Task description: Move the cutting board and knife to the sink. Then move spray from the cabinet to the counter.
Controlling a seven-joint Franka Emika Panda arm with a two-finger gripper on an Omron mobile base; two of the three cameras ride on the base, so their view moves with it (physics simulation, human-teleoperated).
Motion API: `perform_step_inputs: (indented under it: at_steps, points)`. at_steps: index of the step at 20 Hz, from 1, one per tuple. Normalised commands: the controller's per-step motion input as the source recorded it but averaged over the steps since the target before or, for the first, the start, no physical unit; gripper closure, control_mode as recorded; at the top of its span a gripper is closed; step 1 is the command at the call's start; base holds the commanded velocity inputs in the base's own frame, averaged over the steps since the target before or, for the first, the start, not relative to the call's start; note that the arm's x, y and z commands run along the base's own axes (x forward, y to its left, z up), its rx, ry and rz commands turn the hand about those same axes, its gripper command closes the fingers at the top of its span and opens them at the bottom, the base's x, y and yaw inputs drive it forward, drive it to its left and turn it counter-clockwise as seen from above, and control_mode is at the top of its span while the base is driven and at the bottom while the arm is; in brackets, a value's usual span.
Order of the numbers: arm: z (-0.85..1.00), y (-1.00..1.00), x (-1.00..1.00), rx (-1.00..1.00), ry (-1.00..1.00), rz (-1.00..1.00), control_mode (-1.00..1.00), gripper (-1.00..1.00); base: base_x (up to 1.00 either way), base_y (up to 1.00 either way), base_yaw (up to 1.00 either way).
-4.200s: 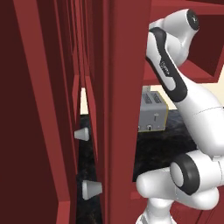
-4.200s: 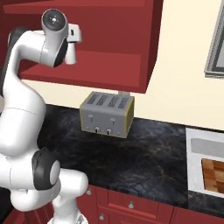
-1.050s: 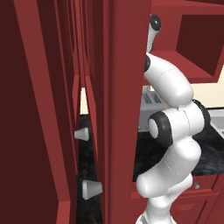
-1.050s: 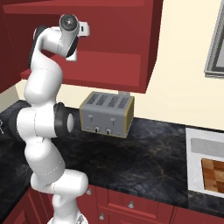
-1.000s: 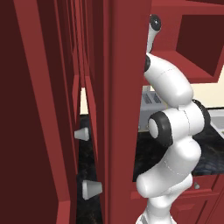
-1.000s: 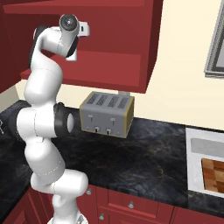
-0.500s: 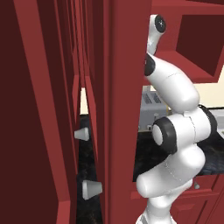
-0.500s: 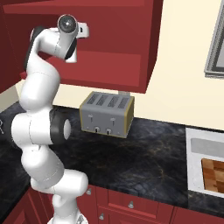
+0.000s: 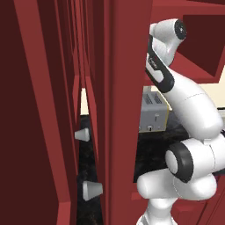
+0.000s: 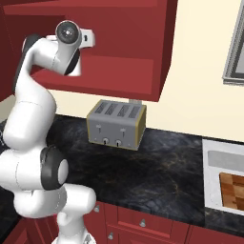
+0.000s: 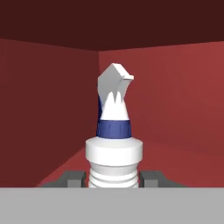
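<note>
Red cabinet (image 11: 175, 100) walls enclose the spray bottle (image 11: 113, 131) at centre frame, the jaws narrowed on either side of its ribbed neck, apparently gripping, so lift it slightly, keep it upright, then draw straight back before lowering to the table (image 10: 162, 176).

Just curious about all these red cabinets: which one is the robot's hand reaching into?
The open-front wall cabinet above the toaster; inside, the gripper flanks the spray.

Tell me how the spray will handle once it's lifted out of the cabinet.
The spray looks like rigid plastic, so it probably won't squash between the fingers flanking its ribbed neck. It is tall, with a nozzle overhanging one side, so it could tilt if held low. The smooth surface might slip; the ribs may help.
</note>
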Motion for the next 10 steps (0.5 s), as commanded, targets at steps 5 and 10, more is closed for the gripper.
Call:
perform_step_inputs:
  at_steps: [5,10]
  points:
    - [-0.01,-0.34,-1.00,0.00,0.00,0.00,-1.00,1.00,0.00,0.00,0.00]
    - [0.00,-0.45,-1.00,0.00,0.00,-0.03,-1.00,1.00,0.00,0.00,0.00]
